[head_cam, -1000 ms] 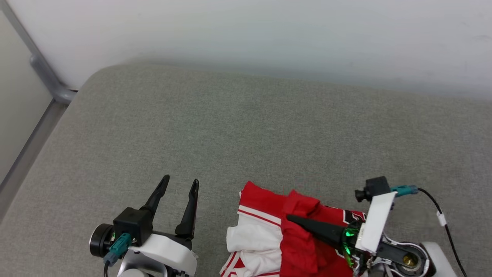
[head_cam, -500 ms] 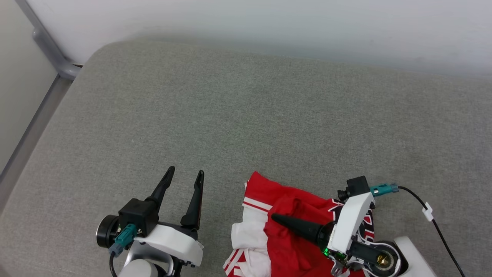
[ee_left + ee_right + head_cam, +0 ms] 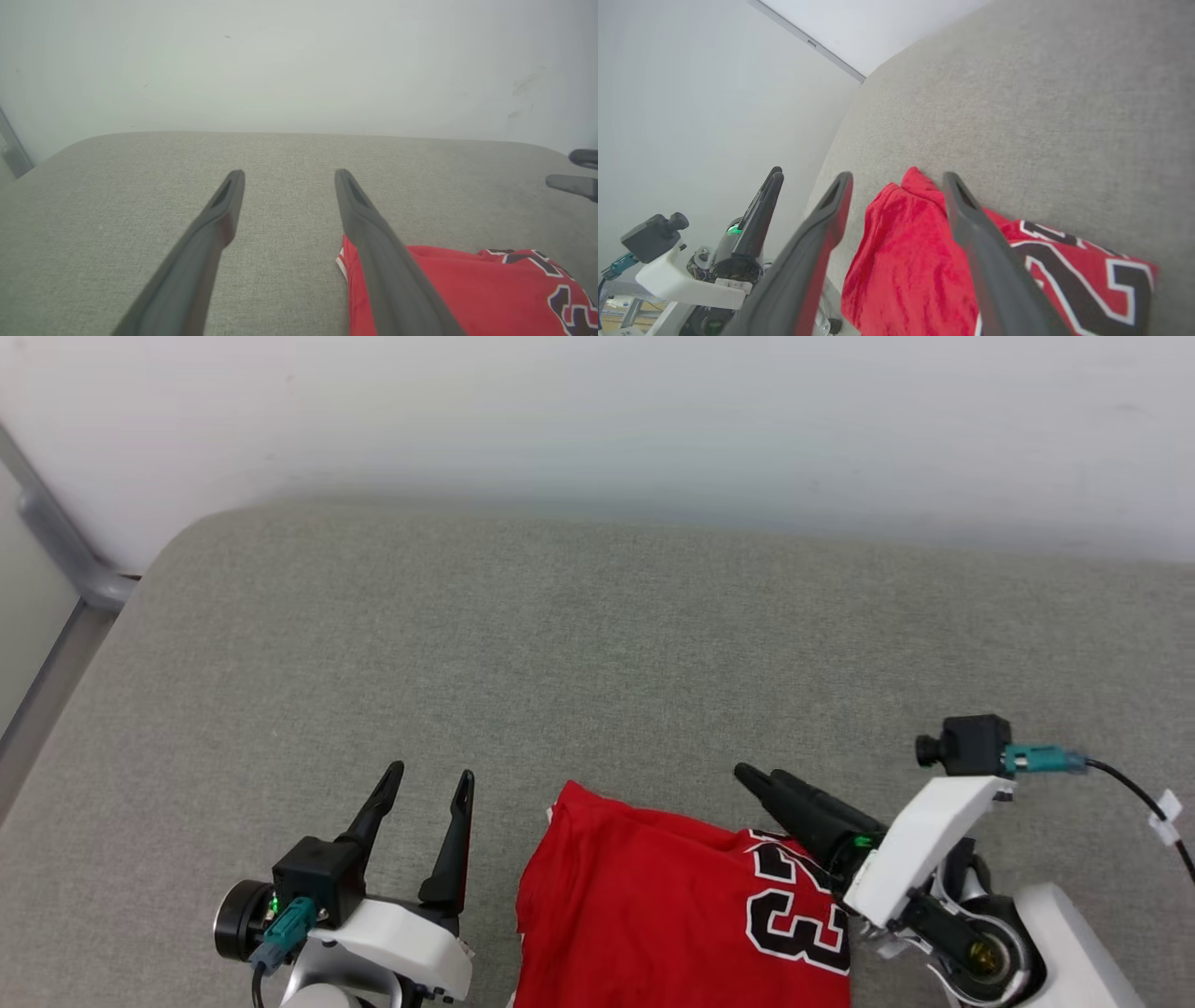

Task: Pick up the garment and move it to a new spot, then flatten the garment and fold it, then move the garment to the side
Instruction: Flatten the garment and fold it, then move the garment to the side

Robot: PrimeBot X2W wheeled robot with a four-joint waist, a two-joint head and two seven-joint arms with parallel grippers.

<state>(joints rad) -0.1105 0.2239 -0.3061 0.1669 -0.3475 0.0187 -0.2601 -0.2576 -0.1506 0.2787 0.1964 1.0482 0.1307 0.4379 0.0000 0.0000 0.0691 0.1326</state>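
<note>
The right end effector (image 3: pixel 761 778) has released the garment (image 3: pixel 672 905) and stands open, empty, above its far edge. The left end effector (image 3: pixel 431 773) beside the garment is open and empty. A fold appears laid.

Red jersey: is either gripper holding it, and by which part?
Nothing is held. The red jersey lies on the grey cushion; right gripper and left gripper both have jaws open and empty.

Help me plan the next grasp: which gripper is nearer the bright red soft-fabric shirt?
Right. The right gripper hangs over the far right edge of the red shirt, fingers open; the left gripper stands apart, beside its left edge, over the grey fabric cushion.
</note>
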